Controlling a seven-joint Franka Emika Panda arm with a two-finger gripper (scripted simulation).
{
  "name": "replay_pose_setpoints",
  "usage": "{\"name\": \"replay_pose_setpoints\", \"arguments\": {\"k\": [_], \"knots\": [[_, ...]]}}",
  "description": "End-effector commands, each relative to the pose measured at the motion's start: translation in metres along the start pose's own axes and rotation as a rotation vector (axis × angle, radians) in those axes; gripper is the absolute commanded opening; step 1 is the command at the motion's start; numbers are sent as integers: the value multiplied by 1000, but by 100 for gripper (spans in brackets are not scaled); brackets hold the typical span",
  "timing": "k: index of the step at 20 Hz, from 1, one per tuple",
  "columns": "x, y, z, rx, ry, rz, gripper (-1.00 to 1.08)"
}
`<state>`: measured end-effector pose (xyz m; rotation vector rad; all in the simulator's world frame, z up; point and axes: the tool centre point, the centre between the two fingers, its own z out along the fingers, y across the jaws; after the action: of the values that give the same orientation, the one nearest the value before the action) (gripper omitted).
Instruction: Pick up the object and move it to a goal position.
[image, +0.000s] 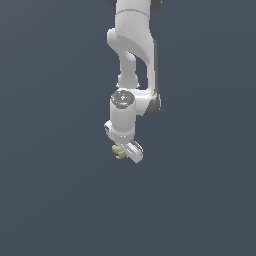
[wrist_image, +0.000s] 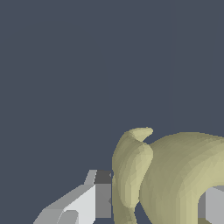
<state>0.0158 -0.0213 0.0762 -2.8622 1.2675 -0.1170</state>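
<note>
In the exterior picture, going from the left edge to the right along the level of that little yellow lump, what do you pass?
Bare dark background, then the object, then the white gripper right beside it, then bare background again.

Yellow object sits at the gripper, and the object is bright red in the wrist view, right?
Not red. The wrist view shows the object pale yellow-tan, between the fingers. It does sit at the gripper in the exterior view.

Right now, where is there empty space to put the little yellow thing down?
Bare grey surface lies on every side of the arm in the exterior view. The only crowded spot is at the gripper, where the yellow object sits between its fingers.
</note>
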Motion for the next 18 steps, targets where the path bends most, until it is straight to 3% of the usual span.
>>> {"name": "replay_pose_setpoints", "arguments": {"k": [1,18], "knots": [[-4,-12,-12,13,22,22,-100],[-34,-96,-104,100,193,191,-100]]}}
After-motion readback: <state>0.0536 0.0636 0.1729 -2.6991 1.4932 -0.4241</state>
